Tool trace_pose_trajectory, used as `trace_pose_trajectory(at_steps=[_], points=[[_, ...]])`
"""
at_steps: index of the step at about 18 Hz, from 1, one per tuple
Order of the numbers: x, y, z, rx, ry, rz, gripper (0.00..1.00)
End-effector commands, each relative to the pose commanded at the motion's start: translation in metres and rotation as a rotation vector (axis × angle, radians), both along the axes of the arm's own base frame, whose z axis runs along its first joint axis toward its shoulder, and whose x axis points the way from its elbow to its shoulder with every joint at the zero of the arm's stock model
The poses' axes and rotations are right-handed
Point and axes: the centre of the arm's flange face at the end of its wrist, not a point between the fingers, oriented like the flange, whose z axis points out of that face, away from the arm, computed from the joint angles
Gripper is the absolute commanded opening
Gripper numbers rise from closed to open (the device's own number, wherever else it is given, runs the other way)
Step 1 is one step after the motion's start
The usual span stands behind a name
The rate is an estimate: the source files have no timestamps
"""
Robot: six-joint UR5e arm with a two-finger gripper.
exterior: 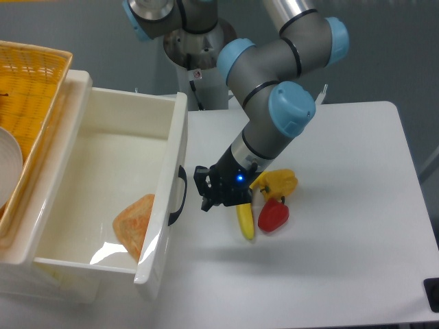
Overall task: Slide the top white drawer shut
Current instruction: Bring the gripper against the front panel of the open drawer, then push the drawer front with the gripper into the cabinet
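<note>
White and glossy, the top white drawer (103,185) stands pulled far out of its cabinet at the left of the table (329,274), and we see it from above as a deep, smooth-walled plastic box. It opens from the cabinet at the left toward the middle of the table, so its front panel (168,199) faces right, toward our arm; that panel has bevelled edges and carries one curved black handle (180,195). Inside, near the front wall, lies a flat orange wedge-shaped thing (135,223) with a rough surface. Above the cabinet at far left we see a yellow wicker basket (31,89) with a woven texture, holding the rim of a white bowl (8,168). Our gripper (206,195) hangs just right of the handle, near it but apart from it; its black fingers are close together and hold nothing, though we cannot tell exactly how narrow the gap is. Just right of the gripper, on the white tabletop, lie a yellow banana (245,221), a red pepper (274,214) and a yellow pepper (278,183), all smooth and shiny, close together.
</note>
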Motion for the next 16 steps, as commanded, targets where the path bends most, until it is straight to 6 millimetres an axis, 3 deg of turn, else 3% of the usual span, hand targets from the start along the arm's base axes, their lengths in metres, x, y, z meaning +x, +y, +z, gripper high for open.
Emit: trace_pose_trajectory(at_steps=[16], points=[[0.018, 0.005, 0.009, 0.016, -0.021, -0.016, 0.0]])
